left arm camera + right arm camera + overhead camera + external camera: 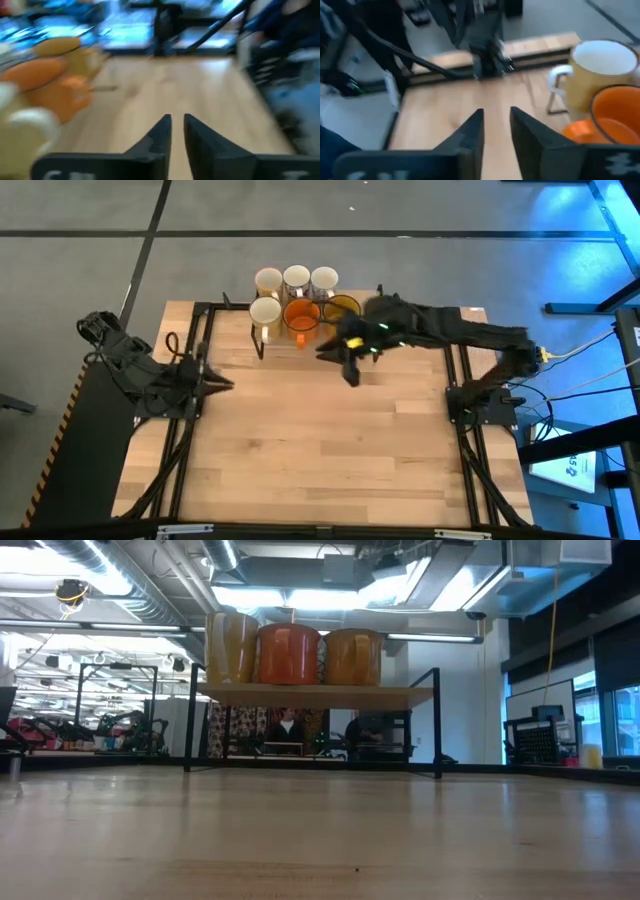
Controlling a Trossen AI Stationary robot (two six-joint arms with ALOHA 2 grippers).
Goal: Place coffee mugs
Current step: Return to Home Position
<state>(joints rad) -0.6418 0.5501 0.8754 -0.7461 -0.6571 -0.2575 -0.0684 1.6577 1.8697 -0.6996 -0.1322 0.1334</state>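
Six mugs stand in two rows on a raised wooden shelf (310, 695) at the table's far edge. The back row has three white mugs (296, 278). The front row holds a cream mug (265, 311), an orange mug (302, 315) and an amber mug (342, 308). My right gripper (350, 370) hovers just in front of the shelf, near the amber mug; its fingers (496, 120) are slightly open and empty. My left gripper (215, 383) moves over the table's left side, nearly shut (177, 120). The right wrist view shows the cream mug (600, 75) and the orange mug (615, 117).
The shelf rests on a black metal frame (437, 720) with legs on the table. Black rails (195, 360) run along both table sides. Bare wood (320, 440) stretches from the shelf to the near edge. People sit far behind the shelf (287, 730).
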